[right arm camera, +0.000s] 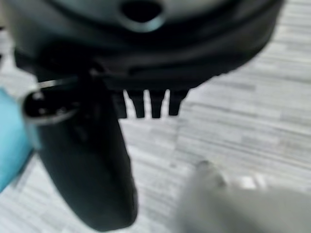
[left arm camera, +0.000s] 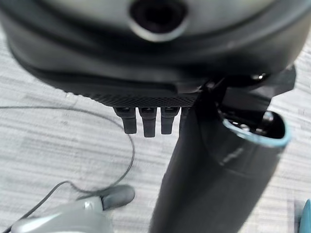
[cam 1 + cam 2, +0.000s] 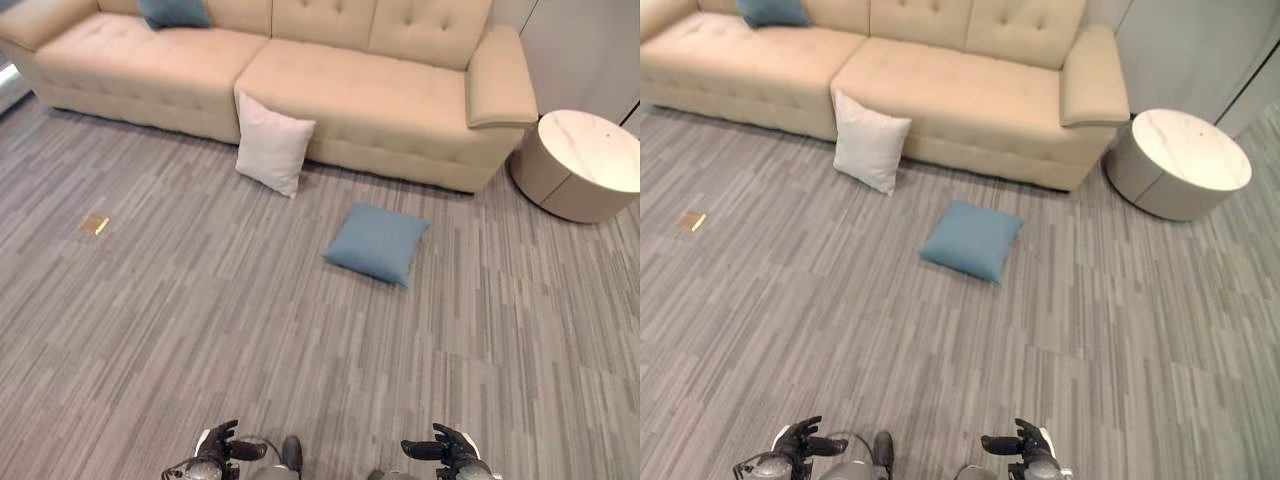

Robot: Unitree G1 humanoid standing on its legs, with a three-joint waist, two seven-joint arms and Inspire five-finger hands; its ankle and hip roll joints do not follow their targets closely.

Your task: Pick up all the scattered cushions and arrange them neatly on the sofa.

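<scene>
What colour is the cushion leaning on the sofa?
White cushion; left eye view shows it best.

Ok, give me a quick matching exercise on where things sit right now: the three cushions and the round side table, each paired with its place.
Things:
1. white cushion
2. blue cushion on the floor
3. dark blue cushion
4. round side table

Places:
A. lying flat on the open floor, in front of the sofa's right half
B. on the sofa seat, near its left end
C. on the floor beside the sofa's right armrest
D. standing on the floor, leaning against the sofa front

Pairs: 1-D, 2-A, 3-B, 4-C
</scene>
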